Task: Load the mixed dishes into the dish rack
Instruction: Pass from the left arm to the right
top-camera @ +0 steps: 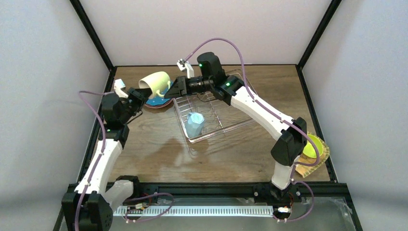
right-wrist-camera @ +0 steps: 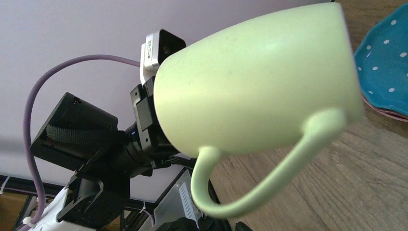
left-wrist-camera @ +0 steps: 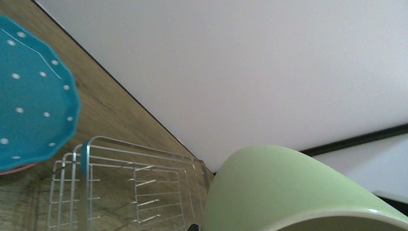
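The left claw (top-camera: 141, 91) is pressed onto the rim of the pale green mug (top-camera: 156, 82), holding it tipped on its side above the bench (top-camera: 159, 154), upper centre-left in the overhead view. The right claw (top-camera: 171, 90) is spread, just beside the mug's handle. The blue dotted plate (top-camera: 156, 102) lies under the mug. To its right, the dish rack (top-camera: 231, 120) holds a light blue mug (top-camera: 195, 122).

Pale green mug (top-camera: 155, 82) tilted sideways off table, by blue dotted plate (top-camera: 158, 101); lt blue mug (top-camera: 195, 124) in wire rack (top-camera: 219, 126).
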You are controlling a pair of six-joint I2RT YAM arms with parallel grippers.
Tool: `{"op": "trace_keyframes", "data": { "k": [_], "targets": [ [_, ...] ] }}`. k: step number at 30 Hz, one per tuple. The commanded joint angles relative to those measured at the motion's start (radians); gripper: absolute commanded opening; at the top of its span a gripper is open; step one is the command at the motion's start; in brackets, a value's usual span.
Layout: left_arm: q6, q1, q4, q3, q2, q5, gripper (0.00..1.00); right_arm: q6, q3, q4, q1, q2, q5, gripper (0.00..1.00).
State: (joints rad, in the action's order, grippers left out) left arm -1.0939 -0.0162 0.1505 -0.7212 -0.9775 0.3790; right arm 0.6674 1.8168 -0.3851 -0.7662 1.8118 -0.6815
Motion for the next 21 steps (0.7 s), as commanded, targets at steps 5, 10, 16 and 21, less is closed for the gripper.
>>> {"op": "trace_keyframes", "data": {
  "k": [5,10,16,21],
  "targets": [
    [0.014,-0.038,0.127,-0.051,0.011,0.041,0.03,0.034,-0.032,0.039,0.002,-0.012,-0.006,0.75],
    [0.019,-0.039,0.126,-0.052,0.028,0.077,0.03,0.042,-0.040,0.051,0.007,-0.014,-0.005,0.75],
    [0.031,-0.038,0.116,-0.051,0.035,0.120,0.03,0.062,-0.040,0.072,0.009,-0.015,-0.027,0.75],
    [0.018,-0.038,0.139,-0.046,0.029,0.157,0.03,0.067,-0.042,0.076,0.010,-0.014,-0.035,0.75]
  ]
}}
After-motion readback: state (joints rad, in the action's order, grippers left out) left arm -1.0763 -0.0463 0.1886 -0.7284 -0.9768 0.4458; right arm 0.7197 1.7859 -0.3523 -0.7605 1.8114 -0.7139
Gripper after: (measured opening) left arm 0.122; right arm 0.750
